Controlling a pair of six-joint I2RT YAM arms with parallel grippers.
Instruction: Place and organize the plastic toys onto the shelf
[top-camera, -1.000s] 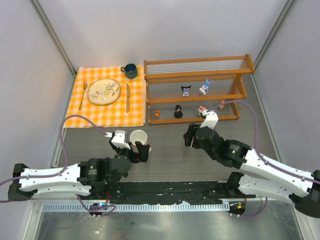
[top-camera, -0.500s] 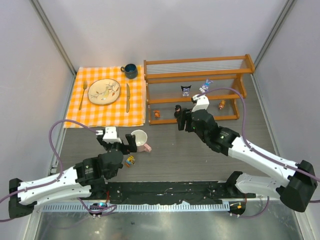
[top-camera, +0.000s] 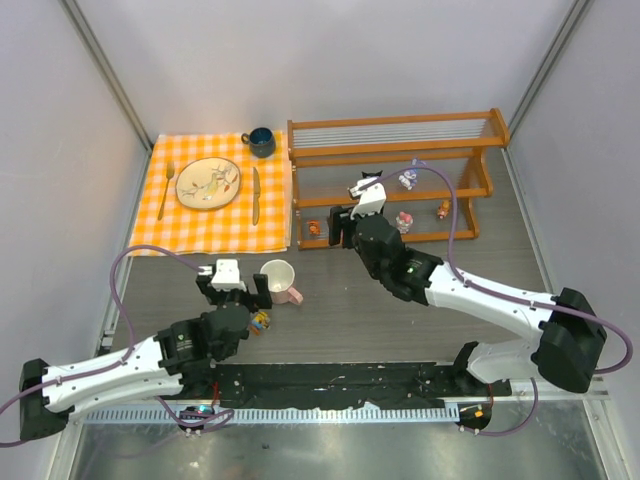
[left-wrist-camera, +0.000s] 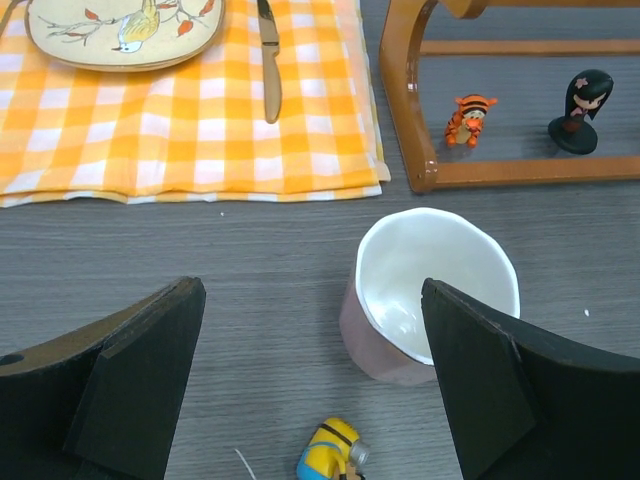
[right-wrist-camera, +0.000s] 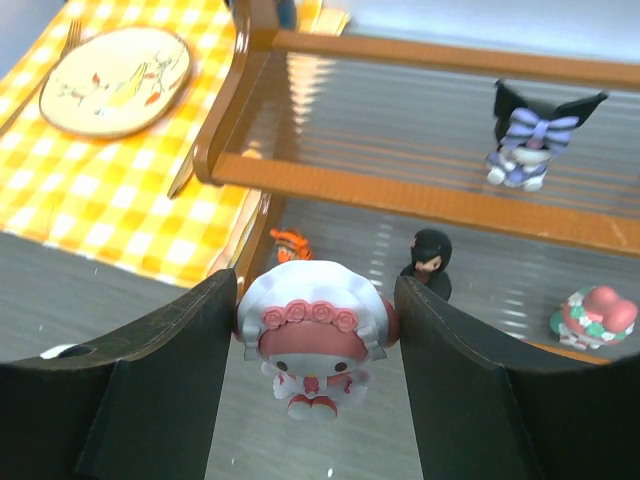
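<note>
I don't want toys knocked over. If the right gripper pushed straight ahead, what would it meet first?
Probably the black-haired figurine or the tiger toy on the lower tier of the shelf. The right gripper, holding the pink-white toy, aims between them. Depth is unclear.

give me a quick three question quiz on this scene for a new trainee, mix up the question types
1. True or false: the right gripper is shut on a pink-white figurine.
2. What lies on the table beside the white mug, below the open left gripper? A a fork; B a yellow toy; C a blue cup.
3. How many figurines stand on the shelf in the right wrist view?
Key: 1 true. 2 B. 3 four: the tiger, the black-haired doll, the black-and-purple one, the pink-and-green one.
</note>
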